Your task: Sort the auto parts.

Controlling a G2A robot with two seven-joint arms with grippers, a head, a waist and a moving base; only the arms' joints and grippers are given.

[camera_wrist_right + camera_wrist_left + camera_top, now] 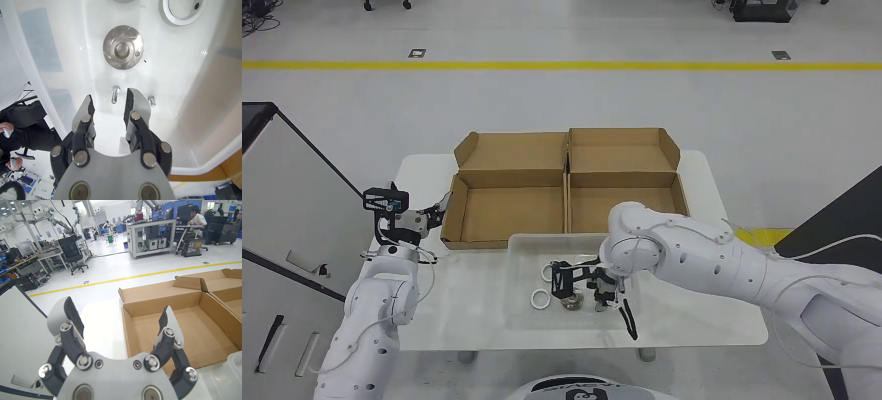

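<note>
My right gripper (109, 96) hangs open inside the clear plastic tray (682, 310), its fingers on either side of a silver hex bolt (115, 94) without touching it. A second, shorter bolt (151, 100) lies just outside one finger. Beyond them sits a round steel flange (122, 47) and a light metal ring (182, 11). From above, the right gripper (587, 288) is over the parts, with a white ring (540, 299) beside it. My left gripper (117, 311) is open and holds nothing, over the table's left side near the left cardboard box (179, 328).
Two open cardboard boxes (512, 195) (627, 190) stand side by side behind the tray on the white table (432, 320). A slanted white panel (292, 190) stands left of the table.
</note>
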